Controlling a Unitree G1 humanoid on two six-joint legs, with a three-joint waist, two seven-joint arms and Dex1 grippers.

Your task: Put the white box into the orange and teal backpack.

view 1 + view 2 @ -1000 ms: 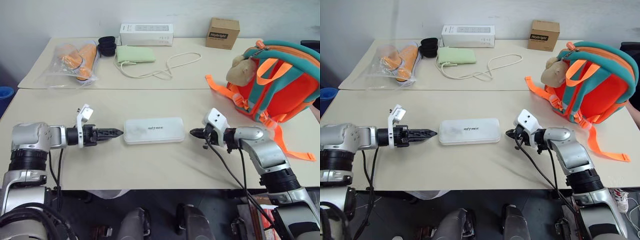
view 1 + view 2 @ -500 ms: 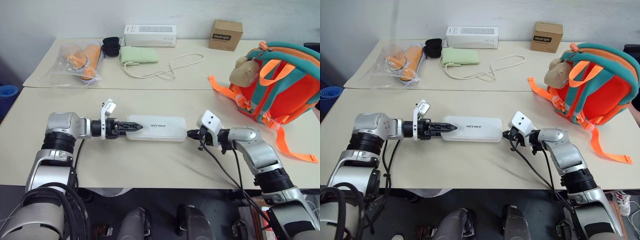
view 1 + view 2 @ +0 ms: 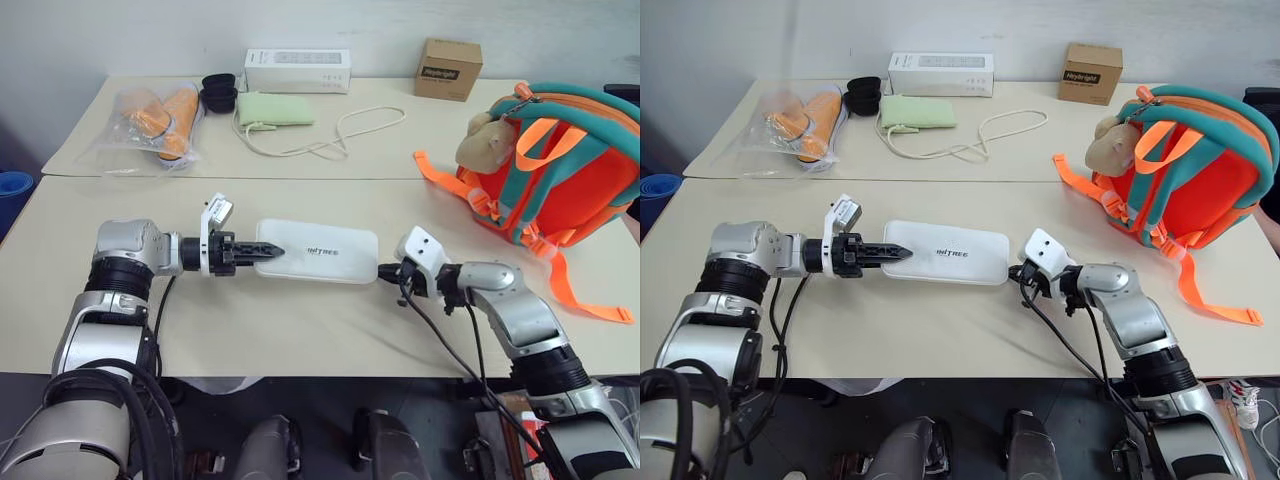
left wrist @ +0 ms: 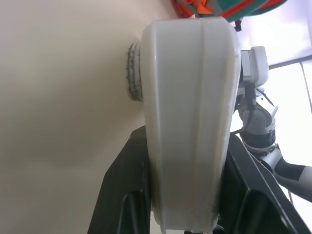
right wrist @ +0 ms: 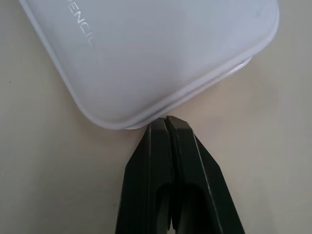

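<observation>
Head views: white box (image 3: pixel 318 252) held just off the beige table (image 3: pixel 300 330), mid-front, slightly skewed. Left gripper (image 3: pixel 262 250) clamped over the box's left end, one finger above the lid. Right gripper (image 3: pixel 385 270) fully closed, empty, tip set against the box's right end. Orange and teal backpack (image 3: pixel 560 165) upright at the table's right, well apart from the box, plush toy (image 3: pixel 483 140) at its top. At the far edge: longer white carton (image 3: pixel 297 69), brown cardboard box (image 3: pixel 448 68), green pouch (image 3: pixel 273 108) with cord, bagged orange items (image 3: pixel 155 120).

Left wrist view: box end (image 4: pixel 187 122) seated between the two black fingers (image 4: pixel 122 195), squeezed on its flat faces. Smooth, glossy plastic, rounded edges, seam along the side. Likely slippery.

Right wrist view: closed fingers (image 5: pixel 168 165) meeting the rounded corner of the box (image 5: pixel 161 53); grey lettering on a matte lid.

Step in hand, by judgement: securing the lift. Best to keep the right tip as a backstop, seat the left grip deep, raise level to avoid the box pivoting, then carry right toward the backpack's top opening.
</observation>
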